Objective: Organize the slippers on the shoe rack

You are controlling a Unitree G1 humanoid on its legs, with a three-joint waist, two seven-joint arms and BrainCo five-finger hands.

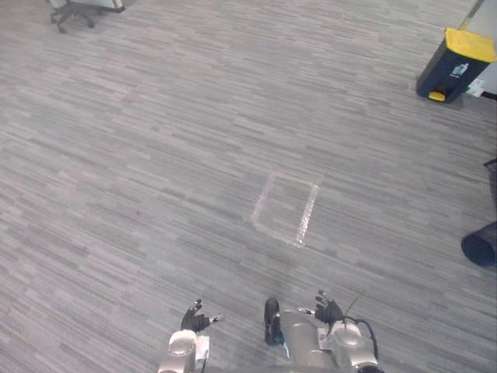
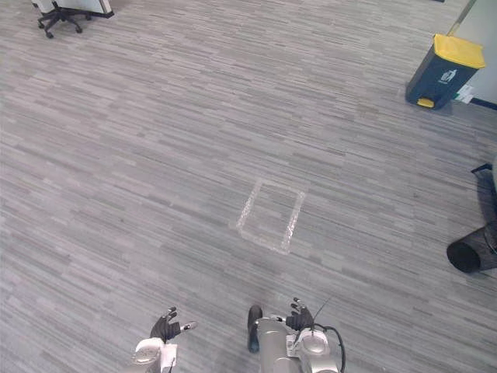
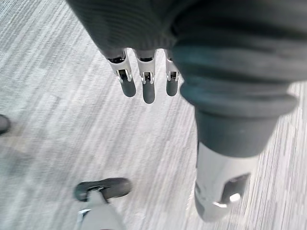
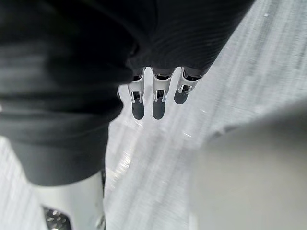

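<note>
Carpet of grey streaks covers the floor (image 1: pixel 155 155), and both arms reach out low over its near edge. The left robot hand (image 1: pixel 196 318) hangs above the carpet with its fingers (image 3: pixel 148 88) straight and slightly apart, the thumb (image 3: pixel 220 191) held off to one side, nothing in its grasp. The right robot hand (image 1: pixel 327 310) sits just beside it toward the near right, likewise spread: fingers (image 4: pixel 159 98) extended in a row, holding nothing, bare carpet beyond them. A rectangle outlined in pale tape (image 1: pixel 308 217) lies on the middle of the floor, well ahead of both hands. A dark blue bin with a yellow lid (image 1: pixel 454 66) stands near the far right corner. An office chair (image 1: pixel 74 12) on castors stands at the far left corner. A dark rounded object (image 1: pixel 480 247) rests at the right edge; I cannot tell what it is.
</note>
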